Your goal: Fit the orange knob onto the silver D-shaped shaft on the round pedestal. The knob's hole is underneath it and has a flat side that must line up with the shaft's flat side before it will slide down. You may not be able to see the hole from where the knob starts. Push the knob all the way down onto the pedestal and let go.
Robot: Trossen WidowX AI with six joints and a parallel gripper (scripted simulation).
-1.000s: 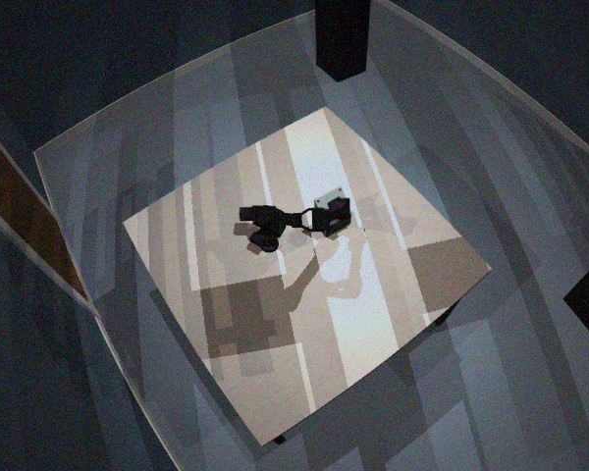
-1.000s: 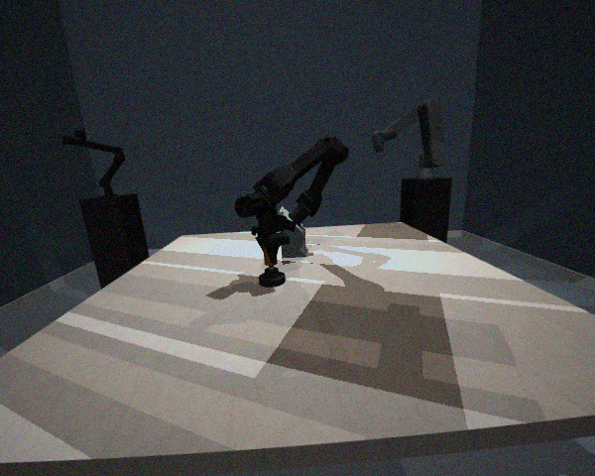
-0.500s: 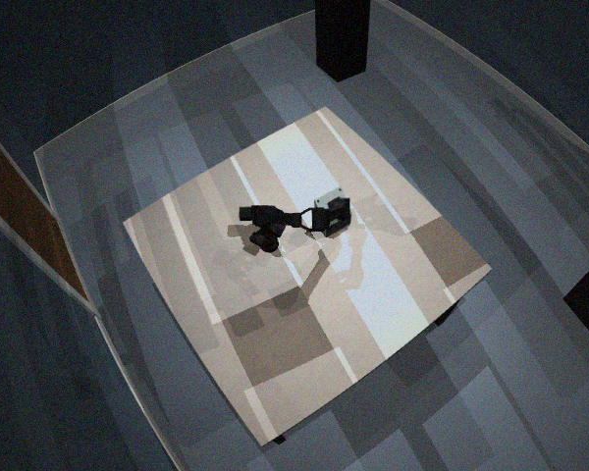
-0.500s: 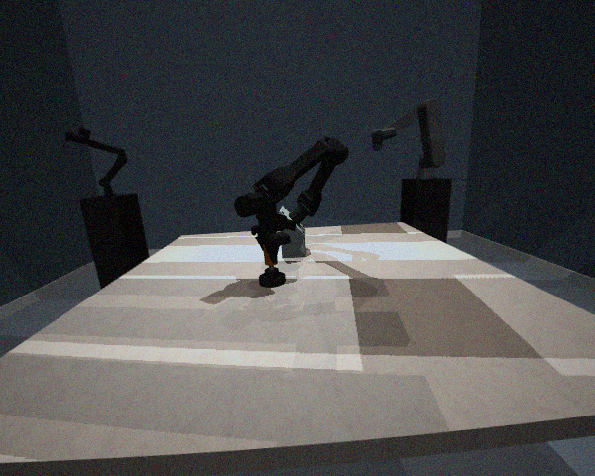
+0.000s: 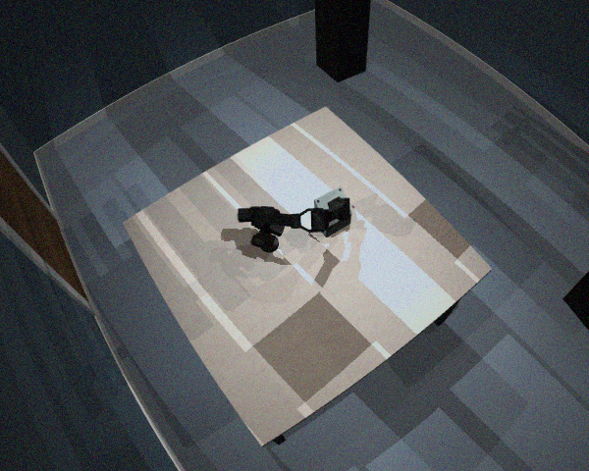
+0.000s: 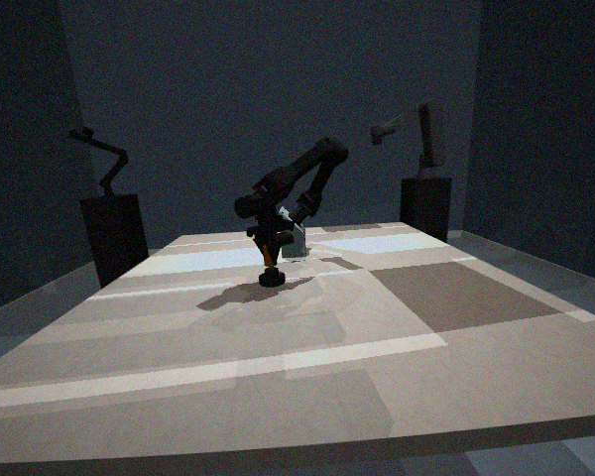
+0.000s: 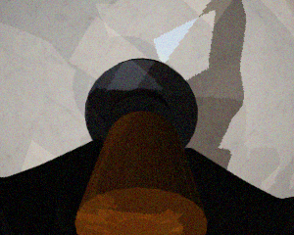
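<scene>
From the top, the black six-joint arm (image 5: pixel 285 219) (image 6: pixel 295 166) reaches out over the patchwork-lit table (image 5: pixel 315 344) (image 6: pixel 267 389), the round pedestal showing beside its wrist. The knob can hardly be made out here, so this view would be a poor guard against a small sideways miss.

In the exterior view the gripper (image 6: pixel 268 256) (image 7: pixel 142 153) points down with the orange knob (image 6: pixel 268 255) (image 7: pixel 142 162) between its fingers, just above the round pedestal (image 6: pixel 272 278) (image 7: pixel 141 80), which stands on the table. Whether the knob's lower end already meets the shaft is too dark to tell. If the flat in the hole is turned away from the shaft's flat, pressing down would probably jam the knob on the shaft's top, and the force could tilt it or make it slip up between the fingers. Letting go at that height would likely leave it perched or send it toppling.

In the wrist view the fingers stand partway apart, shut firmly on the knob from both sides. The knob hides the middle of the pedestal, the silver shaft included (an awkward thing to lose sight of), so a wrong turn could pass unnoticed. I judge the fitting still unfinished; a slow twist under light pressure seems the safer way to find the flat.
</scene>
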